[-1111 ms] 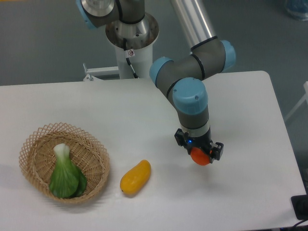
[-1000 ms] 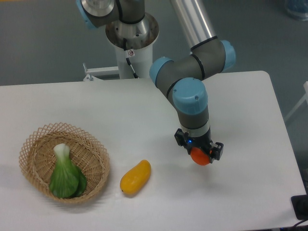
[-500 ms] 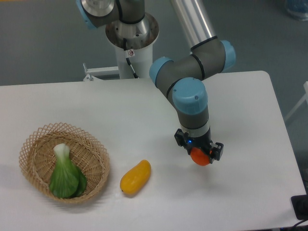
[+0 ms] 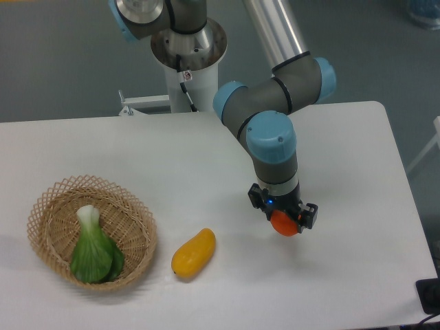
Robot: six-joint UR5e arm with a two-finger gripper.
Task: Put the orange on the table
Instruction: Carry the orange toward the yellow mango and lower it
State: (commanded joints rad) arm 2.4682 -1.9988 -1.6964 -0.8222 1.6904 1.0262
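White table [image 4: 357,158], claw [image 4: 284,217] gripping orange [image 4: 284,225]

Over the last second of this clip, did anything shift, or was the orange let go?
Almost nothing changed. The gripper stays shut on the orange and has barely moved; the fruit has not been let go above the table. The yellow fruit, the basket and the green vegetable in it lie as before.
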